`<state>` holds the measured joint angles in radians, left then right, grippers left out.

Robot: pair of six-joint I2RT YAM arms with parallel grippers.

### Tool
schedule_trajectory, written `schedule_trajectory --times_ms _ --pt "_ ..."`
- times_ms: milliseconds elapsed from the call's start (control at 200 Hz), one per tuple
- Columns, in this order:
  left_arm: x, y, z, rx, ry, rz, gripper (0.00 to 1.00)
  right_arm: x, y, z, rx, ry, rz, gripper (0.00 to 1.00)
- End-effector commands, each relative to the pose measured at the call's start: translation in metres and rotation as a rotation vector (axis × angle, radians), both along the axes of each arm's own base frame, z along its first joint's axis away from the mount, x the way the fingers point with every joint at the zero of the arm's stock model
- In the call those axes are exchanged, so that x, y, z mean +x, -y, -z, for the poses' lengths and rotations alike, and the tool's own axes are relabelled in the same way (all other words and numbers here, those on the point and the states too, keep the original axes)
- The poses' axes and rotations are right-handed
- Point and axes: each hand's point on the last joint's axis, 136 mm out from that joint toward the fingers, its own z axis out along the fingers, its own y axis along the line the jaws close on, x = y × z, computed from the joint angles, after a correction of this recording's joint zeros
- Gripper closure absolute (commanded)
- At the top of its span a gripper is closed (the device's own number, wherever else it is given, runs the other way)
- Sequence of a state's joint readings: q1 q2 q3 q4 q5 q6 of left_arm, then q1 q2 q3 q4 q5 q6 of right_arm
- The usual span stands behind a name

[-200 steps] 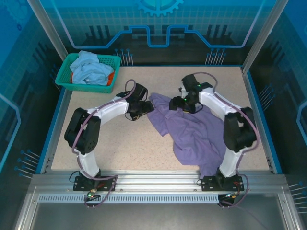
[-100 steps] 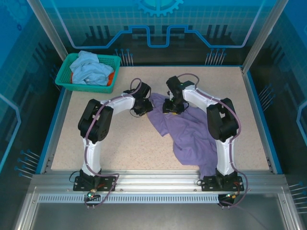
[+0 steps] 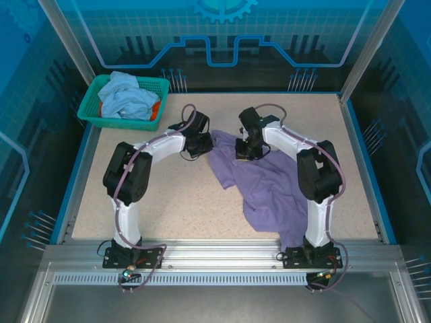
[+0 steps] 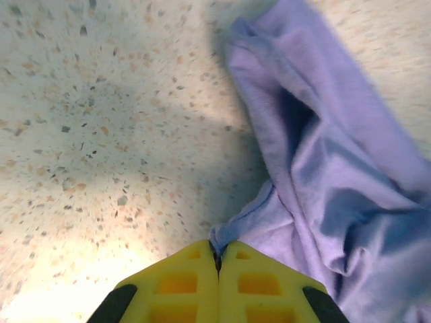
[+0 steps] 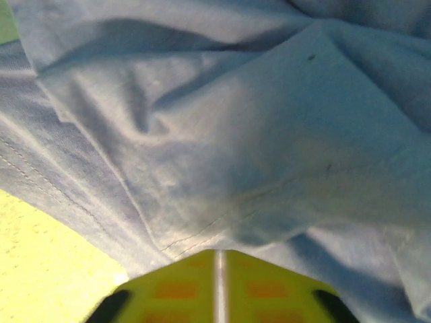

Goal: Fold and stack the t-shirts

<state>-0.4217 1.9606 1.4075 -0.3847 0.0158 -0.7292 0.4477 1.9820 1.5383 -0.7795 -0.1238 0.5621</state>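
Count first: you've got three t-shirts, one basket and two grippers. Two shirts are bunched in the basket, the light-blue one on top and a bit of the orange one poking out at its right end. The lavender t-shirt is out on the table, well to the right of the basket and nearer to you.

Going right from the basket, your left gripper is pinched shut on that shirt's hem. Further right, the right gripper is just over a stitched fold.

There's bare tabletop nearer than the basket. The lavender cloth is crumpled, with deep creases.
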Motion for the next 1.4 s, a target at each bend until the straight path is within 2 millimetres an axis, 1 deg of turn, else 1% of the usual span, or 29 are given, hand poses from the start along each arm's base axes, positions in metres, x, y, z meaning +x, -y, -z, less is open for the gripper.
schedule_trajectory --times_ms 0,45,190,260,350,500,575,685,735,765,830,920,1040,1100,1185,1241,1306,1346,1396 --pt "0.0 -0.013 -0.041 0.008 0.108 -0.009 1.0 -0.01 -0.012 -0.016 0.011 0.06 -0.056 0.52" --pt "-0.005 -0.018 -0.045 0.01 0.113 -0.024 1.0 -0.012 -0.011 -0.011 -0.014 0.066 -0.059 0.46" --pt "-0.017 -0.023 -0.054 -0.012 0.125 -0.028 1.0 -0.015 -0.019 0.005 -0.037 0.03 -0.066 0.43" --pt "-0.02 -0.023 -0.057 -0.017 0.13 -0.025 1.0 -0.013 -0.026 0.009 -0.034 0.025 -0.078 0.43" --pt "-0.023 -0.024 -0.057 -0.015 0.128 -0.022 1.0 -0.013 -0.041 0.011 -0.005 0.021 -0.103 0.43" --pt "-0.027 -0.025 -0.054 -0.018 0.117 -0.022 1.0 -0.016 -0.06 0.006 0.043 0.046 -0.136 0.44" --pt "-0.027 -0.025 -0.053 -0.02 0.115 -0.023 1.0 -0.018 -0.063 0.009 0.054 0.037 -0.138 0.44" --pt "-0.03 -0.023 -0.05 -0.031 0.104 -0.02 1.0 -0.018 -0.061 0.013 0.034 0.035 -0.128 0.46" --pt "-0.031 -0.023 -0.05 -0.035 0.103 -0.021 1.0 -0.018 -0.06 0.017 0.027 0.023 -0.126 0.48" --pt "-0.031 -0.023 -0.049 -0.036 0.102 -0.021 1.0 -0.017 -0.061 0.018 0.027 0.015 -0.127 0.52" --pt "-0.032 -0.023 -0.049 -0.037 0.102 -0.022 1.0 -0.016 -0.061 0.021 0.02 0.008 -0.127 0.62" --pt "-0.033 -0.024 -0.049 -0.036 0.101 -0.023 1.0 -0.014 -0.059 0.017 0.013 0.023 -0.121 0.79" --pt "-0.035 -0.027 -0.052 -0.028 0.11 -0.022 1.0 -0.01 -0.053 0.002 0.027 0.054 -0.108 0.91" --pt "-0.036 -0.028 -0.057 -0.02 0.122 -0.022 1.0 -0.008 -0.047 -0.01 0.037 0.072 -0.098 1.0" --pt "-0.037 -0.033 -0.069 -0.007 0.151 -0.03 1.0 -0.009 -0.037 -0.03 0.062 0.101 -0.087 1.0" --pt "-0.036 -0.037 -0.082 0.001 0.183 -0.035 1.0 -0.011 -0.032 -0.048 0.087 0.131 -0.088 1.0" --pt "-0.037 -0.042 -0.101 0.016 0.225 -0.039 1.0 -0.016 -0.02 -0.073 0.115 0.176 -0.077 1.0" --pt "-0.037 -0.046 -0.117 0.023 0.266 -0.047 1.0 -0.019 -0.011 -0.089 0.135 0.209 -0.061 1.0" --pt "-0.037 -0.052 -0.145 0.031 0.338 -0.056 1.0 -0.022 0.004 -0.111 0.157 0.255 -0.038 1.0"
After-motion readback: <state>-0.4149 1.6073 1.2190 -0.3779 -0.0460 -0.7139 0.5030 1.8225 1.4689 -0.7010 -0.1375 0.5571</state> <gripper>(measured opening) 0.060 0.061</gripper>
